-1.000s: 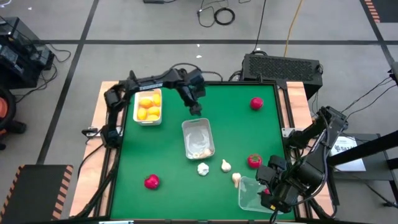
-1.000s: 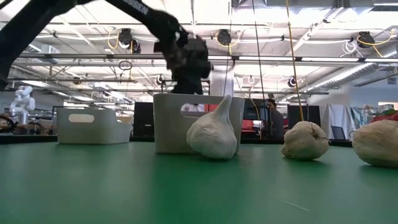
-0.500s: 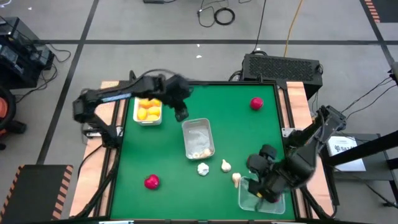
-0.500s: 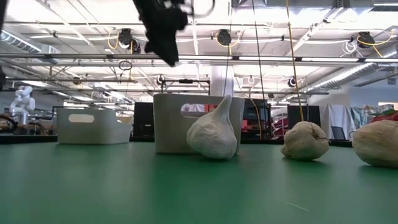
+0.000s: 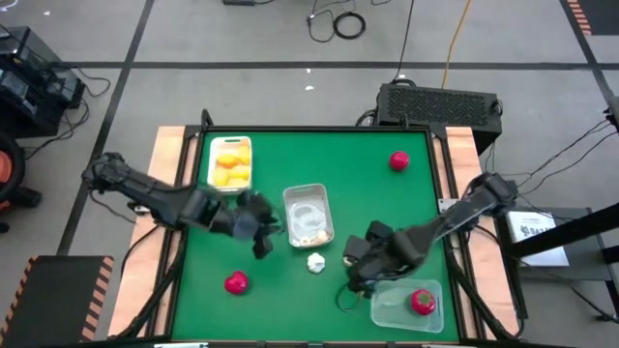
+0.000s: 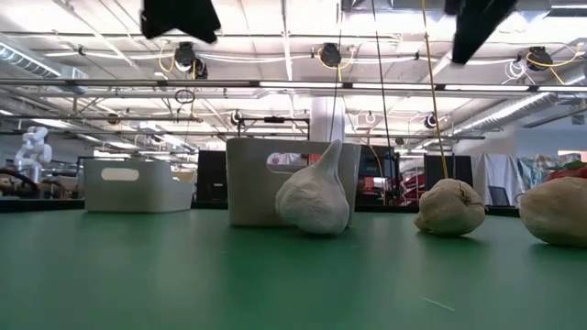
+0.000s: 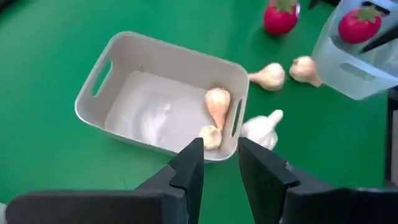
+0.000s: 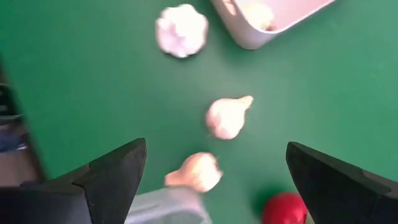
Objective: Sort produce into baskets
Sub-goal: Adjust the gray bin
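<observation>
Beside the middle basket (image 5: 308,214), three loose garlic bulbs (image 8: 227,117).

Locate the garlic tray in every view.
High view: garlic tray at the table's centre.
Low view: tray behind the nearest bulb.
Left wrist view: tray mid-picture.
Right wrist view: only a corner shows.
Shared landmark: the loose garlic bulb beside it.

The left gripper (image 5: 259,238) has swung from beyond the middle basket (image 5: 309,215) to its near-left side, while the right gripper (image 5: 356,259) left a strawberry (image 5: 422,301) in the clear basket (image 5: 406,302).
</observation>
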You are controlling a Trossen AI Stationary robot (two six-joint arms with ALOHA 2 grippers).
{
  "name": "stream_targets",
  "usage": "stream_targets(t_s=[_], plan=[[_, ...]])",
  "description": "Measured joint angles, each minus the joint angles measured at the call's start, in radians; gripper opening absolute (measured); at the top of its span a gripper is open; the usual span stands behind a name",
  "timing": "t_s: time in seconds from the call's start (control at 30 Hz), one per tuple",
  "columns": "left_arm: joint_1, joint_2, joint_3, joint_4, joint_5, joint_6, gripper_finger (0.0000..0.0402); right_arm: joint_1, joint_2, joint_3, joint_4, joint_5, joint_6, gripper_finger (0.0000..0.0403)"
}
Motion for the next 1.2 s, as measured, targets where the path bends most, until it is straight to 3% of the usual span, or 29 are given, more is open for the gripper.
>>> stream_targets(t_s=[0.13, 0.23, 0.53, 0.7, 1.0, 1.2], plan=[[-0.073, 0.059, 0.0, -0.034, -0.192, -0.085, 0.0104, -0.07, 0.063, 0.0, 0.016, 0.002, -0.015, 0.0377], [-0.054, 0.118, 0.0, -0.101, -0.277, -0.143, 0.0104, -0.114, 0.077, -0.001, 0.03, 0.002, -0.053, 0.0377], [0.147, 0.32, -0.001, -0.221, -0.15, -0.162, 0.0104, -0.194, 0.078, -0.005, 0.027, 0.004, -0.145, 0.0364], [0.208, 0.367, -0.001, -0.224, -0.082, -0.131, 0.0101, -0.227, 0.078, -0.045, 0.015, 0.002, -0.184, 0.0273], [0.272, 0.362, -0.014, -0.217, 0.022, -0.023, 0.004, -0.269, 0.078, -0.182, 0.208, -0.001, -0.188, 0.0022], [0.326, 0.362, -0.058, -0.152, 0.049, 0.015, 0.001, -0.271, 0.078, -0.215, 0.256, -0.002, -0.14, 0.0018]])
